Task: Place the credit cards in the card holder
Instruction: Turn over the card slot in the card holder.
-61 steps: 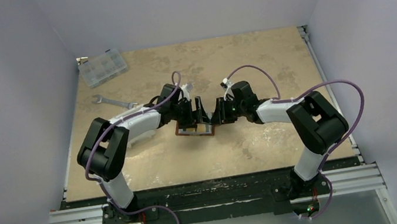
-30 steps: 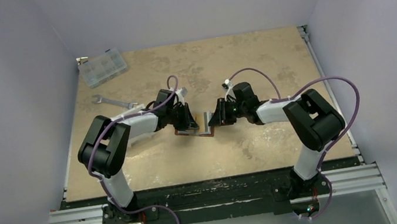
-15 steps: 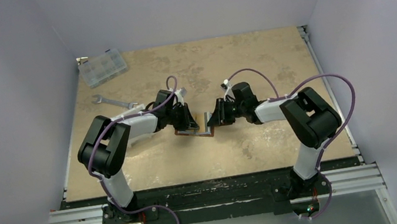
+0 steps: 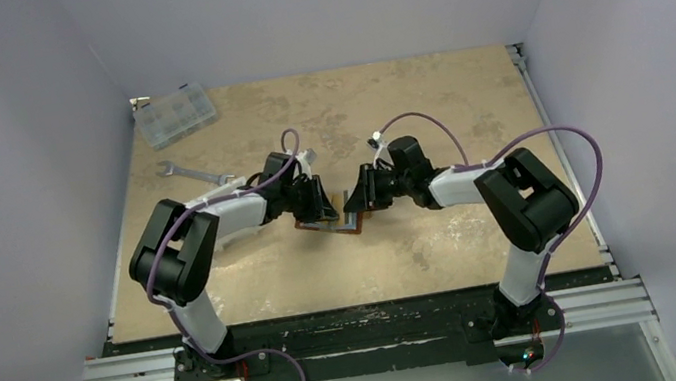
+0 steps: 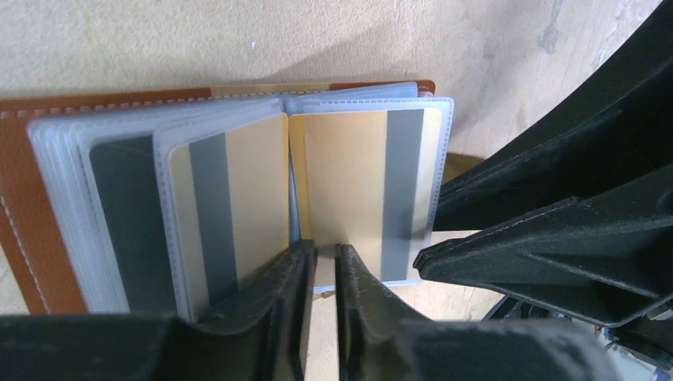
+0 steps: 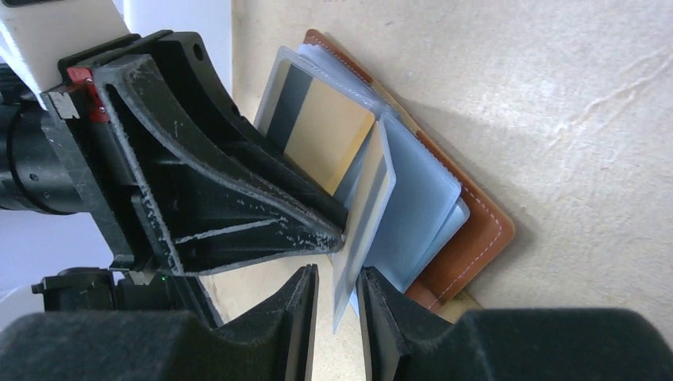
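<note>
1. Both arms reach inward over the table's middle, elbows bent outward, wrists nearly facing each other.
2. Left gripper (image 5: 321,274): fingers nearly together, a narrow gap between them.
3. Right gripper (image 6: 337,298): fingers close together, a thin sleeve edge between them.

Brown card holder (image 5: 32,206) open on table, gold cards (image 5: 361,186) in clear sleeves

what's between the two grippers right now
The open card holder, its clear sleeves holding gold cards, fills the gap between left gripper and right gripper; top view.
</note>
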{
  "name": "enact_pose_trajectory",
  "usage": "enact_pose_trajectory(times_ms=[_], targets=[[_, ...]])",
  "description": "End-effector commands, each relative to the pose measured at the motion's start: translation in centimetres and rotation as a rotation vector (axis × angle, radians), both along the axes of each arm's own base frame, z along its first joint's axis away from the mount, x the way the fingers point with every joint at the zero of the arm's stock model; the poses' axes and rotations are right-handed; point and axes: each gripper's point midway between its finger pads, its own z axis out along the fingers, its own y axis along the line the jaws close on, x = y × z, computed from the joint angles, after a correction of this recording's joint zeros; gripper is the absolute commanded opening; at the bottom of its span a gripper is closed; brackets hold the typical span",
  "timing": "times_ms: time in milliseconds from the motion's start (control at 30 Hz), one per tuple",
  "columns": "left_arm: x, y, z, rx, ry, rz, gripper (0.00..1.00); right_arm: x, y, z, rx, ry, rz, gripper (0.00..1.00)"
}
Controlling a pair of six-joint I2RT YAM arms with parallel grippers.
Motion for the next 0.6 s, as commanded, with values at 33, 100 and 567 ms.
enact_pose_trajectory(times_ms=[33,100,567], targets=[[0.1,1.4,3.3,0.001,-0.031,0.037,0.33,1.3,1.8,3.0,0.067,-0.077,0.029,0.34],[0.6,2.2,5.3,-0.021,-0.055,0.057,0.38,1.4,2.3,3.2,0.071,-0.079,0.040,0.35],[2.5,13.3,17.2,0.013,-0.280,0.262,0.55,1.9,7.9,4.1,0.016,-0.135,0.154,0.62]])
